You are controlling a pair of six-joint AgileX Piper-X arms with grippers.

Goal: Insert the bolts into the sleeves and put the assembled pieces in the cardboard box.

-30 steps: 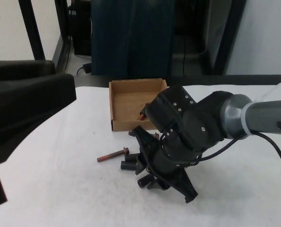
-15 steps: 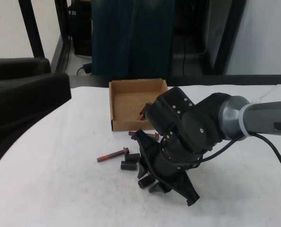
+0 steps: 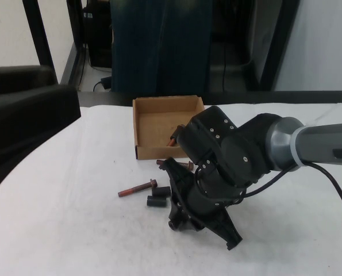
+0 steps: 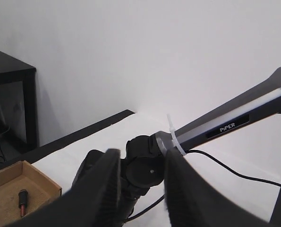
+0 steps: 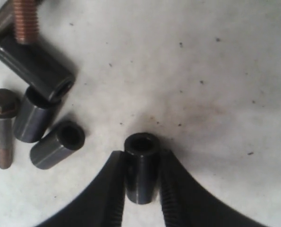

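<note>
My right gripper (image 5: 141, 160) is low over the white bench, shut on a short black sleeve (image 5: 141, 182) that lies between its fingers with the open bore facing out. The high view has this gripper (image 3: 183, 221) in front of the cardboard box (image 3: 141, 123), which holds a bolt (image 3: 173, 138). A loose copper bolt (image 3: 137, 188) and two black sleeves (image 3: 158, 196) lie just left of it. My left gripper (image 4: 139, 189) hangs high and open, holding nothing, looking down on the right arm and the box (image 4: 41, 182).
Beside the held sleeve lie more sleeves (image 5: 57, 144) and a short bolt (image 5: 3, 127), plus a sleeve (image 5: 36, 68) under a copper bolt's thread (image 5: 26, 21). Another bolt (image 3: 176, 164) rests against the box front. The left arm's dark bulk (image 3: 21, 126) covers the bench's left.
The right gripper's fingers have drawn in around the sleeve on the bench. The left arm's bulk has slid leftward in the high view.
</note>
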